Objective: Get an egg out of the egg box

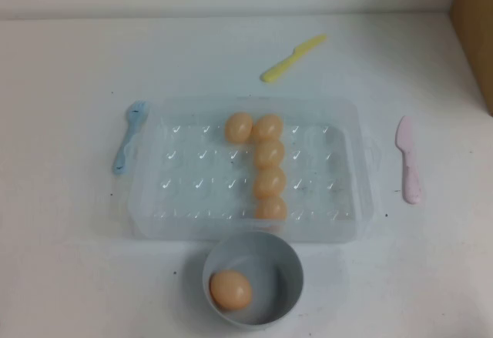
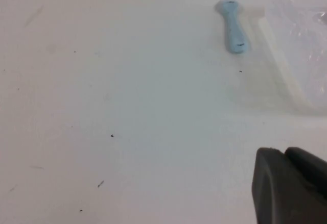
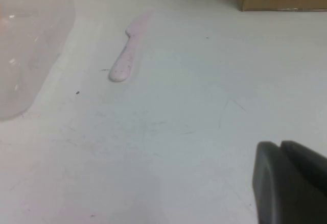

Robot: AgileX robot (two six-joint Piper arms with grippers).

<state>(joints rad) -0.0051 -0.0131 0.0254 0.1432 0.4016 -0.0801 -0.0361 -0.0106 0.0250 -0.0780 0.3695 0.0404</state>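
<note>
The clear plastic egg box (image 1: 154, 199) lies in the middle of the table. Several orange-tan eggs sit in it: one (image 1: 239, 127) at the back and a column beside it, the nearest (image 1: 270, 209) at the front wall. One more egg (image 1: 230, 289) lies in the grey-blue bowl (image 1: 289, 276) in front of the box. Neither arm shows in the high view. My left gripper (image 2: 283, 151) is shut and empty over bare table left of the box (image 2: 306, 45). My right gripper (image 3: 280, 143) is shut and empty over bare table right of the box (image 3: 25, 55).
A blue utensil (image 1: 129, 136) lies left of the box, also in the left wrist view (image 2: 233, 26). A pink knife (image 1: 409, 161) lies to the right, also in the right wrist view (image 3: 125, 59). A yellow knife (image 1: 293, 57) lies behind. A brown box (image 1: 476, 30) stands far right.
</note>
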